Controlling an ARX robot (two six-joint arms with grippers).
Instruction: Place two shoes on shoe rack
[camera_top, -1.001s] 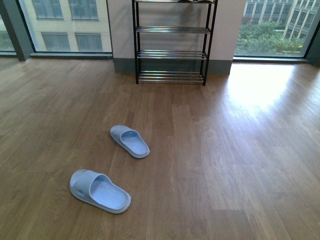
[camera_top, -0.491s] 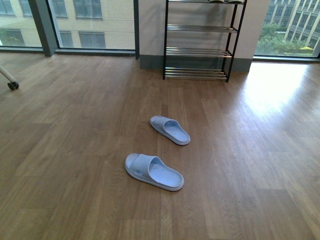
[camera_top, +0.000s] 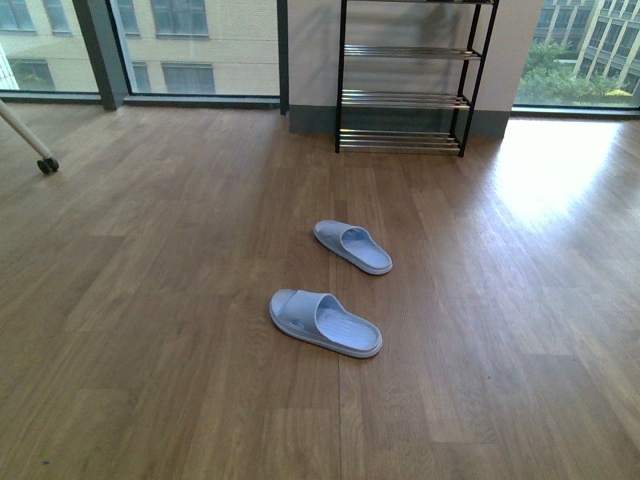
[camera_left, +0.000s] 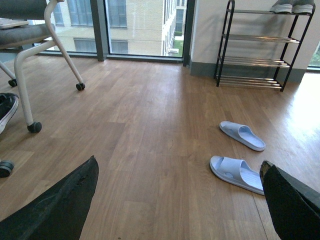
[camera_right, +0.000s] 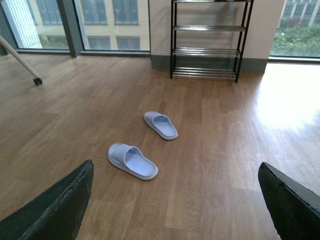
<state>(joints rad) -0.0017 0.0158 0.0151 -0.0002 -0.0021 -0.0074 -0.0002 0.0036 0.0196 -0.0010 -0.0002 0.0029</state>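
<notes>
The pair of grey shoes (camera_left: 292, 6) sits side by side on the top tier of the rack (camera_top: 405, 95), at its right end. Only the left wrist view catches them, cut by the frame edge, so I can't tell which way their long axis runs. By the look of it that part of the job is done. The rack stands against the wall between the big windows (camera_top: 190, 40), well ahead of the robot and a touch to its right, so I'd judge the right arm the nearer one to it. The left gripper (camera_left: 178, 161) and the right gripper (camera_right: 175, 164) both hang low with their dark fingers spread wide and nothing between them. Out on the floor (camera_top: 150, 300), between the robot and the rack, lie two pale blue slippers, apart from each other. The far slipper (camera_top: 352, 246) is closer to the rack and the near slipper (camera_top: 325, 322) closer to the robot, and both lie slantwise to the rack's front. If they are to go up too, either arm would first have to come a good way closer. The floor is smooth brown plank, with a bright patch of daylight in front of the rack's right side. Far off to the rack's left stands a wheeled chair (camera_left: 30, 30), with a dark shoe (camera_left: 7, 110) beside it.
</notes>
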